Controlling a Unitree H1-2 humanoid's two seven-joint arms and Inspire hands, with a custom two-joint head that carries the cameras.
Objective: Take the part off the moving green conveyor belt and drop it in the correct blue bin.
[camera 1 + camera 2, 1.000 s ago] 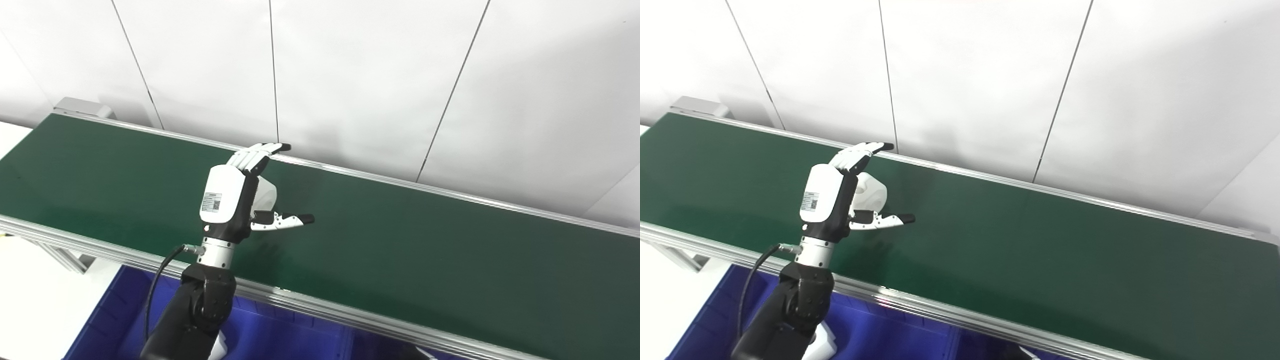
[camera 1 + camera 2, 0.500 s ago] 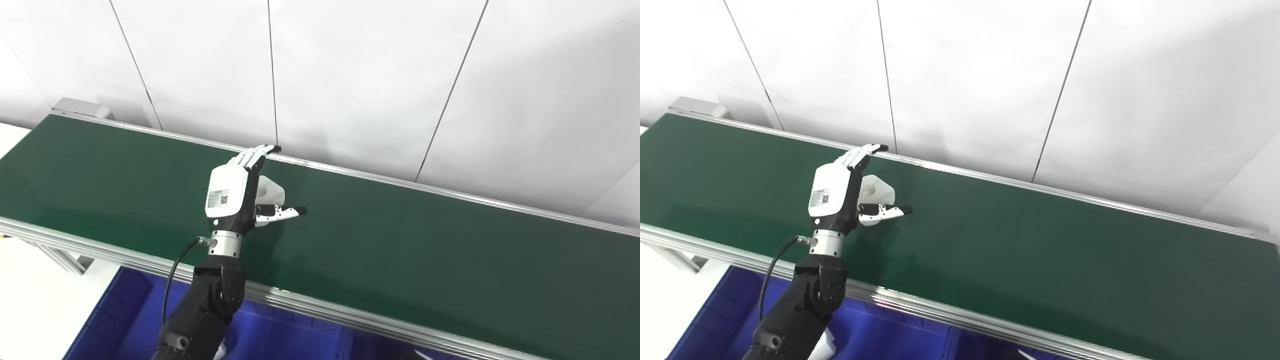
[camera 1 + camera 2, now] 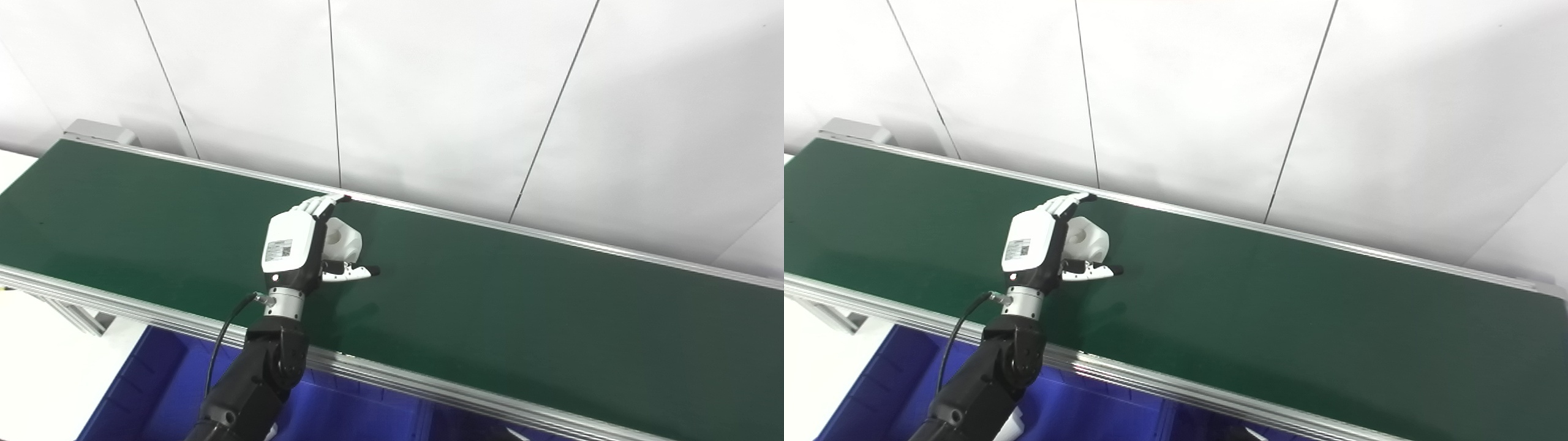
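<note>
White wall panels with thin dark seams stand behind the green conveyor belt, which runs across your view from upper left to lower right between two aluminium rails. Take the belt as your landmark: the white part lies on it a little left of its middle, nearer the far rail than the near one. Your left hand is right beside the part, on the part's left, its back turned toward you and its palm facing the part. The fingers reach out straight above and past the part toward the far rail, while the thumb sticks out on the near side, so the part sits in the gap between them. The hand is spread wide and holds nothing yet; whether the palm already touches the part cannot be told. The part looks chunky and rounded with a hole on top, with no clear long axis. Your right hand is not in view, so the left is the one to close. Below the belt's near rail sits the blue bin, with the left forearm crossing over it; nothing else on the belt blocks the grasp.
</note>
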